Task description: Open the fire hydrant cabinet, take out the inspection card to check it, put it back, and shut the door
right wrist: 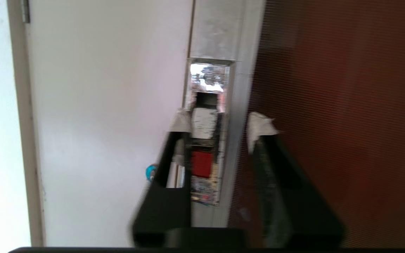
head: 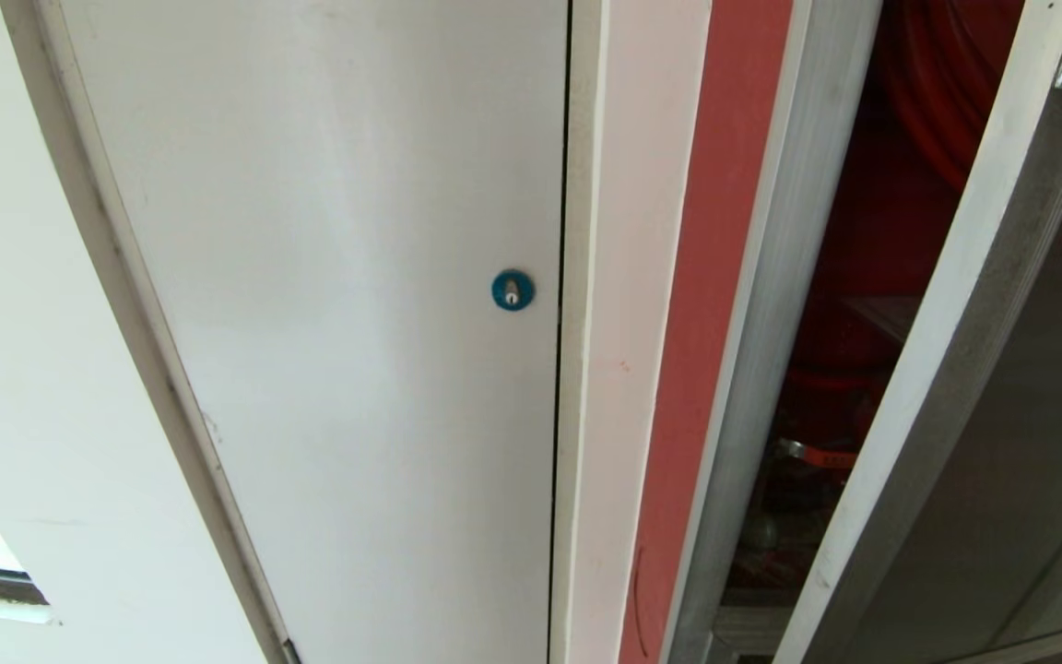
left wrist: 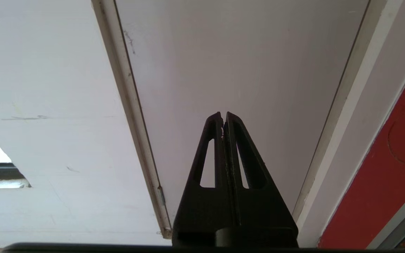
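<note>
Your right end effector (right wrist: 223,124) hangs at the door's latch plate, fingers apart.

You see the door (head: 1001,387), dark glass in a silver frame, ajar along the right of the head view, with the fire hydrant cabinet (head: 872,249) red inside the gap. In the right wrist view the red latch (right wrist: 201,164) sits between the parted, empty fingers. Left of it stands a white door (head: 337,304) with a blue lock (head: 513,290). Your left end effector (left wrist: 223,116) is pressed closed, empty, facing that white door.

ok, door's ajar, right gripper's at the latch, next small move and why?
Probably hook the right gripper behind the door edge and swing it wider: its fingers stand apart around the red latch, gripping nothing, and the cabinet gap looks narrow.
</note>
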### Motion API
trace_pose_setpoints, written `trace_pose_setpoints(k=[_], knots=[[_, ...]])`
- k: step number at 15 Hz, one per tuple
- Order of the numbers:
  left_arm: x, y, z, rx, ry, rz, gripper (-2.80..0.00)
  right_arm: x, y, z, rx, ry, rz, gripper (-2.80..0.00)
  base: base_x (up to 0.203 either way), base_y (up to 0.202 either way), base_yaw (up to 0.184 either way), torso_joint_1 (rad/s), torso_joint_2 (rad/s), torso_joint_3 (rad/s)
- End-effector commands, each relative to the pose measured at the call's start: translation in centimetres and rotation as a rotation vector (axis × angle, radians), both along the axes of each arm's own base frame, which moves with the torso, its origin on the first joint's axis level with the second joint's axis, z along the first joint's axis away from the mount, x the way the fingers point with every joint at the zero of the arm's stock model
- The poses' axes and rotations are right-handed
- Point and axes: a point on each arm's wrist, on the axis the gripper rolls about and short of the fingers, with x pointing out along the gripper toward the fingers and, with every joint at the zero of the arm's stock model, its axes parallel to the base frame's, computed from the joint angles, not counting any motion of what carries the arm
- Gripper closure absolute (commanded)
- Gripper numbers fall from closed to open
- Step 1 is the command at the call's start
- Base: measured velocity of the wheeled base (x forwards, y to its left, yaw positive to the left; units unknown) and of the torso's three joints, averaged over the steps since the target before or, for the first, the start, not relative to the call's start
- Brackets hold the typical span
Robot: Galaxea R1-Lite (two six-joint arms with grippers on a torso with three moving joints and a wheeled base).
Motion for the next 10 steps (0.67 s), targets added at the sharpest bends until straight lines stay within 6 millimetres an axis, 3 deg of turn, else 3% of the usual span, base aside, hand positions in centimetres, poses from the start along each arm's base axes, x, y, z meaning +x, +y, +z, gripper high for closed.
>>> trace_pose_setpoints(k=[1,5,10], knots=[[0.0,0.0,0.0,0.0,0.0,0.0,0.0,-0.1,-0.1,0.0,-0.005,-0.002,0.009,-2.8,0.0,0.0,0.0,0.0,0.0,0.0],[0.0,0.0,0.0,0.0,0.001,0.0,0.0,-0.9,-0.6,-0.5,-0.017,-0.009,0.041,-2.8,0.0,0.0,0.0,0.0,0.0,0.0],[0.0,0.0,0.0,0.0,0.0,0.0,0.0,-2.7,-1.7,-4.9,-0.13,0.021,0.141,-2.8,0.0,0.0,0.0,0.0,0.0,0.0]])
